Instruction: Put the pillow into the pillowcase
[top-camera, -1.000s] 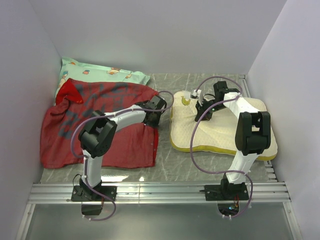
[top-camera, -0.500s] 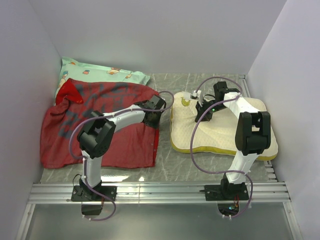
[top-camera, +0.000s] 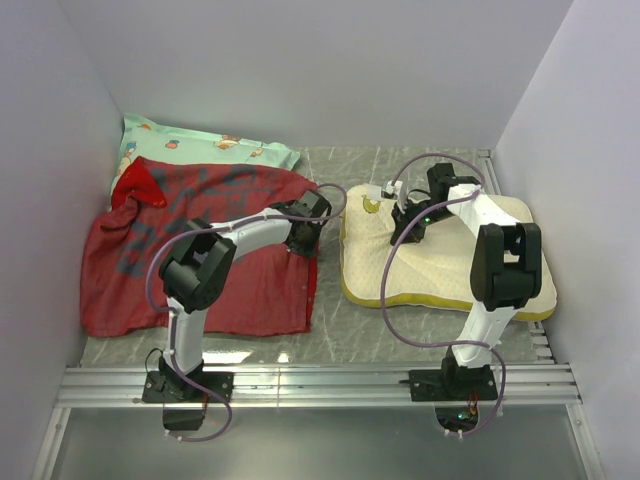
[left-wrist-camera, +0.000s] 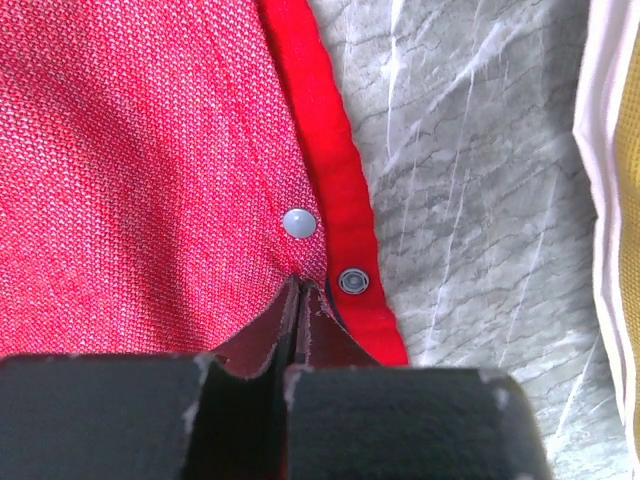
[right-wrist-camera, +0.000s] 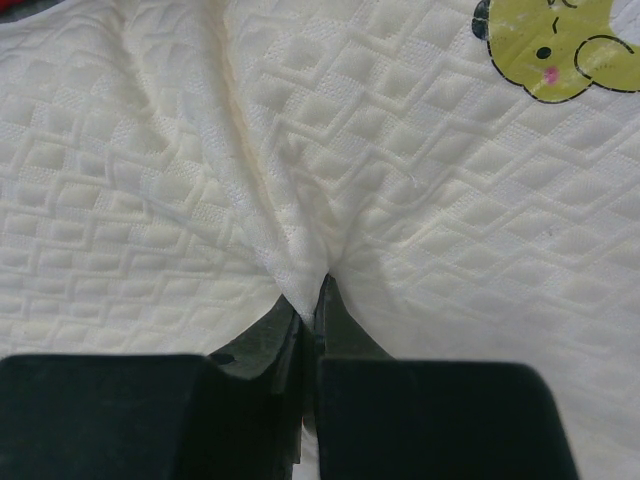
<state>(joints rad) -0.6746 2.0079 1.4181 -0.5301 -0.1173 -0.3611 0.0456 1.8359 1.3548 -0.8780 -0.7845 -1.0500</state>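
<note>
Left jaws were clenched on the pillowcase (left-wrist-camera: 150, 150) hem, tips touching the fabric just beside the grey snap (left-wrist-camera: 298, 222) and ring snap (left-wrist-camera: 351, 280). That was the edge facing the pillow (top-camera: 440, 270). It looked like 1 layer was pinched, but I can't confirm.

Right jaws were clenched on a pucker of the pillow's top cover, near the yellow cartoon patch (right-wrist-camera: 560, 45).

The pillow lay flat on the table (left-wrist-camera: 470, 200). The pillowcase lay left of the pillow with a strip of bare table between them. A mint-green pillow (top-camera: 200, 148) sat further left of the pillow, partly under the pillowcase.

Handling, my read:
- Pillow was soft, bulky and light. A mid-cover pinch would stretch the cloth, so the yellow edge band (top-camera: 450, 303) was the better hold.
- Pillowcase was thin and limp. Lift only the top layer at the hem to open the mouth.
- Pillowcase lay flat and looked empty, with the pillow wholly outside it.
</note>
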